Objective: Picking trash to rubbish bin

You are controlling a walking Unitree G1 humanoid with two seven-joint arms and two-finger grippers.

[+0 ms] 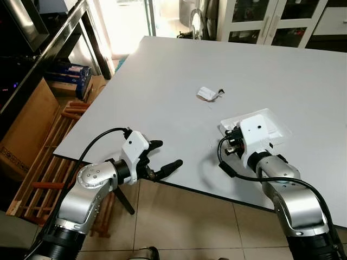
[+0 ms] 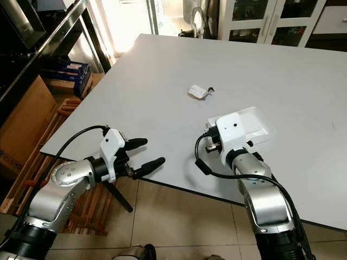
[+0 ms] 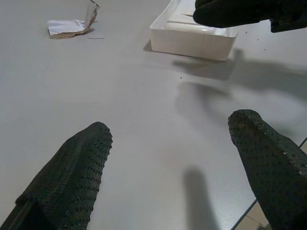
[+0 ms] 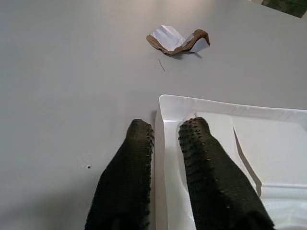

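- Now the right gripper [image 4: 165, 143] has its two black fingers narrow, one on each side of the left wall of the white tray [image 1: 274, 125], so I judge the step in hand is grasping this first piece of trash.
- Whether the wall is pinched firmly I cannot tell; the next move probably calls for a tight closing and a lift, without the thin tray slipping out.
- Meanwhile the left gripper [image 1: 164, 156] hovers at the near edge of the grey table [image 1: 162, 70], spread wide and holding nothing.
- A crumpled paper scrap [image 1: 207, 94] lies farther on the table, well apart from the tray, and must be collected later.
- Around the table are a tiled floor, a wooden rack [image 1: 49, 162] at the left, and white cabinets [image 1: 271, 21] behind.
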